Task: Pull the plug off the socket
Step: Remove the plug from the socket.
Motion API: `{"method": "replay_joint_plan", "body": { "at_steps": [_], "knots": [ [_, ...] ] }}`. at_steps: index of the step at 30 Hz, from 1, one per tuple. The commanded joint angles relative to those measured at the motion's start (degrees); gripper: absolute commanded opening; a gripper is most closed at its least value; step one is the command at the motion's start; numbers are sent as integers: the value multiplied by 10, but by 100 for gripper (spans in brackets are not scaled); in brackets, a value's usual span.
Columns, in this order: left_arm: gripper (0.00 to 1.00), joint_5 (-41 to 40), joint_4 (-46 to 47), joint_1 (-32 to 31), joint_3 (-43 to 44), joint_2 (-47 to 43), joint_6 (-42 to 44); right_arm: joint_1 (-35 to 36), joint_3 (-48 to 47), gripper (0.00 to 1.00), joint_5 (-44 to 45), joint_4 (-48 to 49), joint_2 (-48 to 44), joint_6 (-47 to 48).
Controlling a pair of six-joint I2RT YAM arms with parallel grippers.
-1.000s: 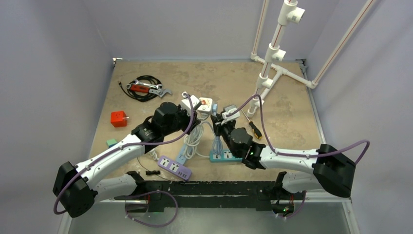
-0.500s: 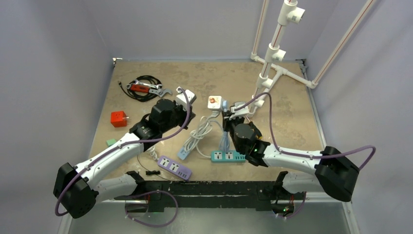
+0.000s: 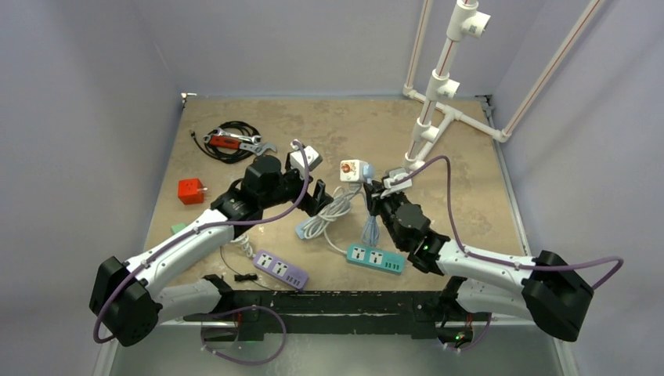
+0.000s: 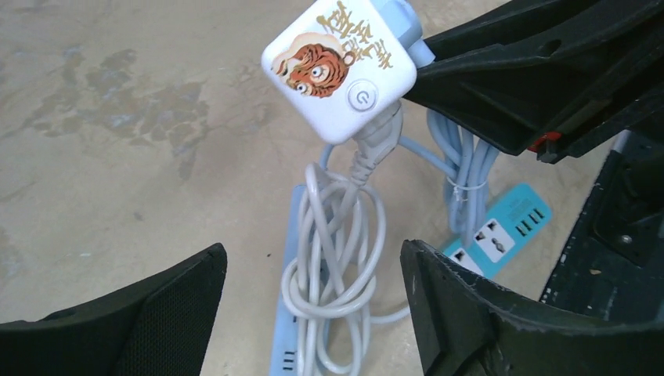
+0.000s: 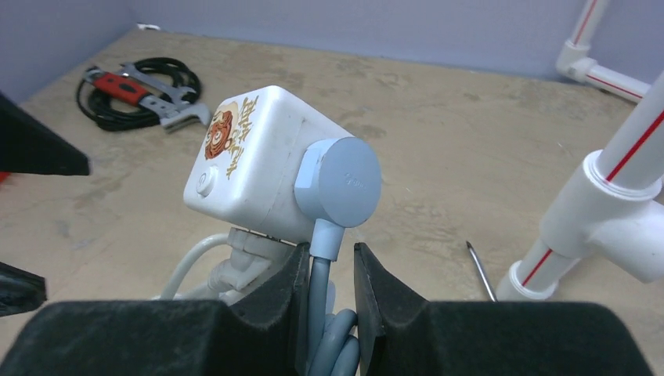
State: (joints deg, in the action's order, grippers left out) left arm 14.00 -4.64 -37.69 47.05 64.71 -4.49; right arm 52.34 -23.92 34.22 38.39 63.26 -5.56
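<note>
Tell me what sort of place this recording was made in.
Probably a lab robot test cell: a tan table boxed in by plain lavender walls, a white PVC pipe frame, and practice props like a teal power strip and wrenches.

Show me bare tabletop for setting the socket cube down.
Free: the far strip between the black cable coil and the pipe frame; also right of the right arm, up to the table edge. Crowded: the middle, with cords, teal power strip, left arm.
</note>
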Motion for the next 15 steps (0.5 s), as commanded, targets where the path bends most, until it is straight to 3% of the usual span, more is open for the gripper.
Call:
{"method": "replay_joint_plan", "body": {
  "at_steps": [1, 9, 15],
  "knots": [
    [83, 91, 53, 0, 12, 4, -10, 5, 9, 0, -69, 135, -55, -2],
    [88, 133, 121, -9, -4, 46, -45, 8, 19, 0, -142, 162, -76, -36],
    [94, 149, 166, -2, -24, -5, -74, 13, 25, 0, -156, 171, -78, -32]
  ]
}}
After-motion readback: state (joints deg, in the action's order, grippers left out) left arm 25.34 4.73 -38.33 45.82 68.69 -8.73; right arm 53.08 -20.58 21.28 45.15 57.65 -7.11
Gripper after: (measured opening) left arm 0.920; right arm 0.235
